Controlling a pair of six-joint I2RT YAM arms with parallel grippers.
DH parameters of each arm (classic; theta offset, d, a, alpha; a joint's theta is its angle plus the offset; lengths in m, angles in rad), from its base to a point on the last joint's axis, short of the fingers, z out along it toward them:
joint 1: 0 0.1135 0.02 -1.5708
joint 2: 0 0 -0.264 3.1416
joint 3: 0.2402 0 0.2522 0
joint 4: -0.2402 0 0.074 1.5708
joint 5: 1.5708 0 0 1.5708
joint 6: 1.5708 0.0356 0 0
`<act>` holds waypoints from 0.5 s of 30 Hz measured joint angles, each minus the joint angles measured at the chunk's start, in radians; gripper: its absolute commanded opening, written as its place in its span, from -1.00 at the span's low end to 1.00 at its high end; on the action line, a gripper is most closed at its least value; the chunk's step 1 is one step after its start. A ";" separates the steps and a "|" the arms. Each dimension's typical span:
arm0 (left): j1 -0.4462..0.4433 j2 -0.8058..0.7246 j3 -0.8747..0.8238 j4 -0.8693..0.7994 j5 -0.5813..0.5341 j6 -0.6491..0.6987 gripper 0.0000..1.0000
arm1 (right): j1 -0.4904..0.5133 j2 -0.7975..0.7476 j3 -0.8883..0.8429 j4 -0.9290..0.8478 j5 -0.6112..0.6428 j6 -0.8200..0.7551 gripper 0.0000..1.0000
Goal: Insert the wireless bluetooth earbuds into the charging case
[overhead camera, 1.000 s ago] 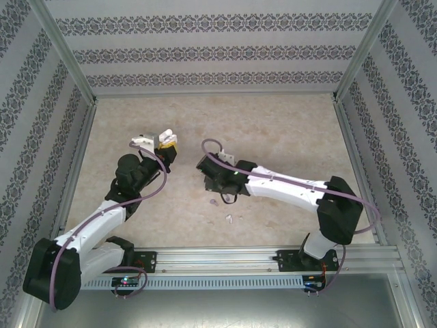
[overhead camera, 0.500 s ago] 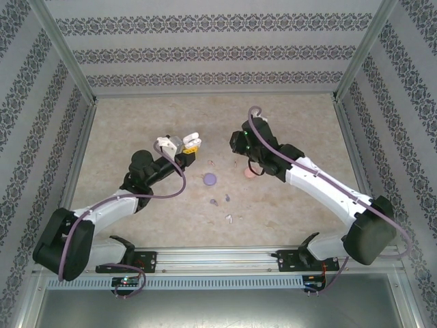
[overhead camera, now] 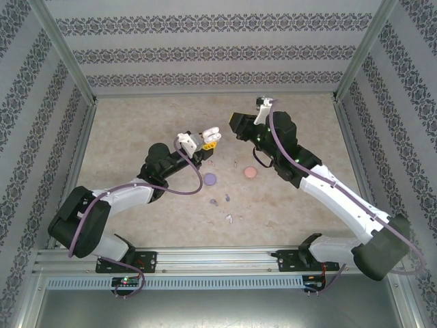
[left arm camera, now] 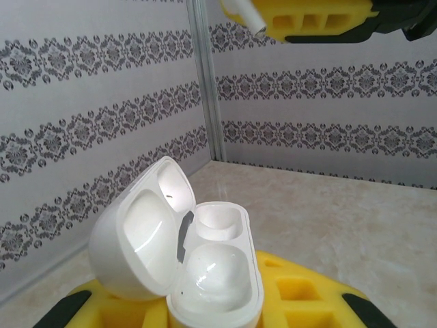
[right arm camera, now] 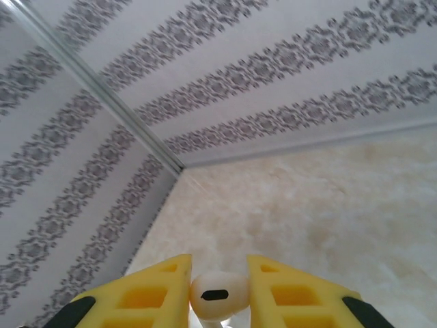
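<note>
**Item 1 – L hand** [overhead camera: 198, 142]: pressed shut on the charging case [left arm camera: 205, 273]. Lid is flipped open, wells face up, and it's held off the bench [overhead camera: 136, 123], left of centre. Vs. half a sec ago you've swung it right and farther out.

**Item 2 – R hand** [right arm camera: 218, 268]: pinching a white earbud [right arm camera: 216, 295] betw. its tips. Half a sec back it was already raised and beyond the pink case [overhead camera: 250, 172], partly hiding it. Now it's lifted higher and gone farther, leaving that case bare on the bench. In the L wrist view it hangs above and beyond the open case, with the bud's stem poking out.

**Item 3 – loose stock**: purple case [overhead camera: 209, 179] mid-bench, with a few small buds [overhead camera: 226, 198] lying near it.

**Meaning for you**: pick looks done. Bud and case are converging, approx. lined up for a mid-air meet, but the insert isn't made yet. The near well looks glossy and poss. already filled; can't tell from here.
</note>
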 measured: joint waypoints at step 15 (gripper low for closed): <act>-0.025 0.072 0.087 0.060 -0.007 -0.018 -1.00 | 0.027 -0.021 -0.195 0.377 -0.093 -0.013 -0.51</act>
